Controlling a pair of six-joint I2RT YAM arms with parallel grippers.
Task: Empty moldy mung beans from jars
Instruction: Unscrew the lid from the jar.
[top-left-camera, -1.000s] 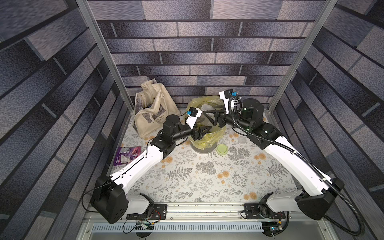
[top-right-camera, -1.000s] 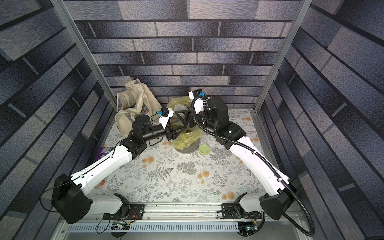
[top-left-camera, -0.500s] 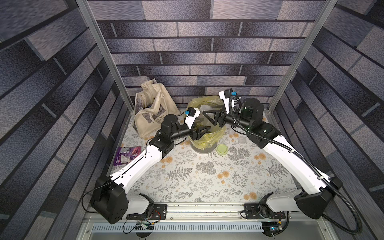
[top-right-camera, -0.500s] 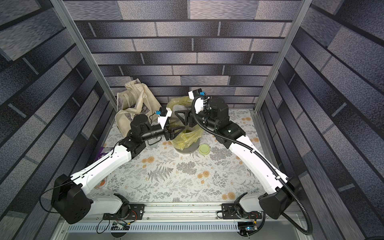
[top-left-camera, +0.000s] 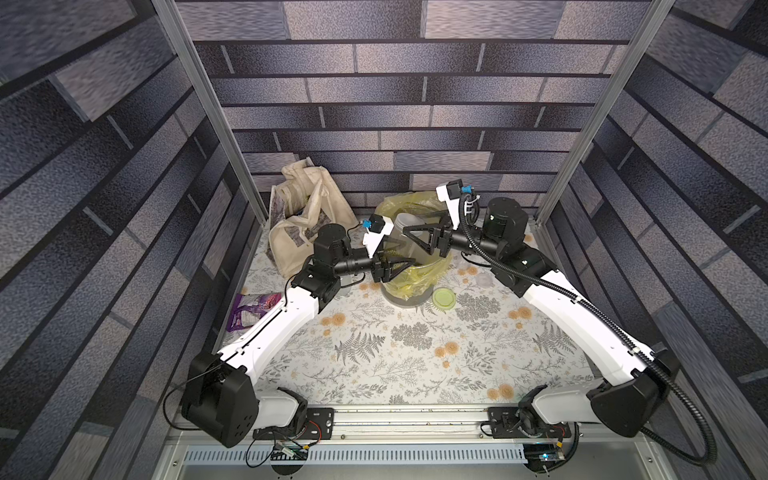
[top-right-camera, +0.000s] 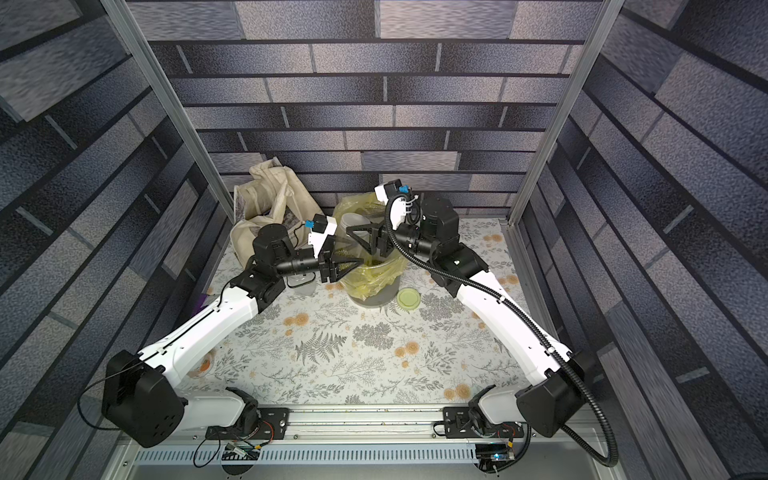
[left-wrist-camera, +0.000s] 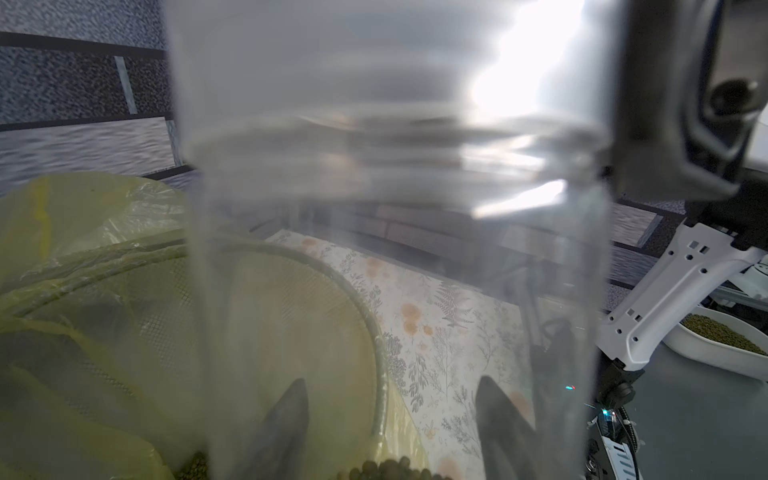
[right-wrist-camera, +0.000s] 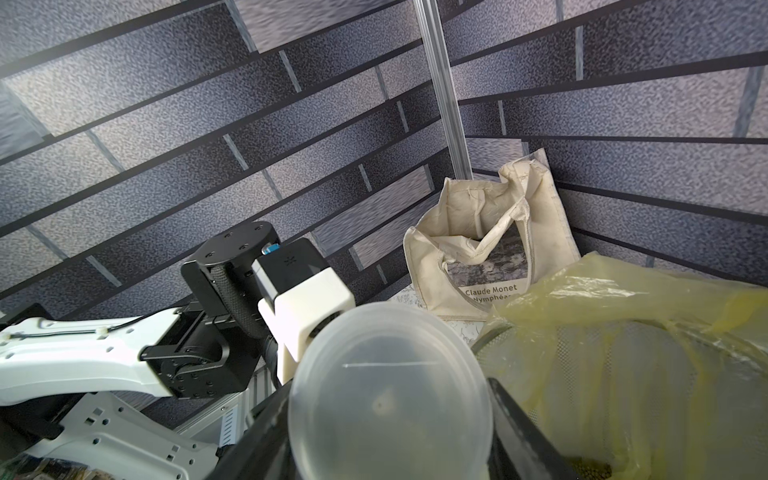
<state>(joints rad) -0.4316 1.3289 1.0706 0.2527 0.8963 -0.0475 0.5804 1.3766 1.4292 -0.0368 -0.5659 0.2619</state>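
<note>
Grey-blue brick-patterned walls (top-left-camera: 374, 104) rise behind and on both sides of the table (top-left-camera: 415, 357), which wears a pale cloth (top-left-camera: 374, 332) printed with grey ferns and orange flowers. Aluminium posts (top-left-camera: 210, 112) stand at its far corners; a metal rail (top-left-camera: 407, 417) runs along its near edge.

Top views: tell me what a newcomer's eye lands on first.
The clear jar, held by both grippers over the grey bin lined with a yellow bag at the back, draws the eye first. Next comes the lime-green lid lying on the floral cloth beside the bin, then the cream tote bag slumped in the back left corner.
</note>
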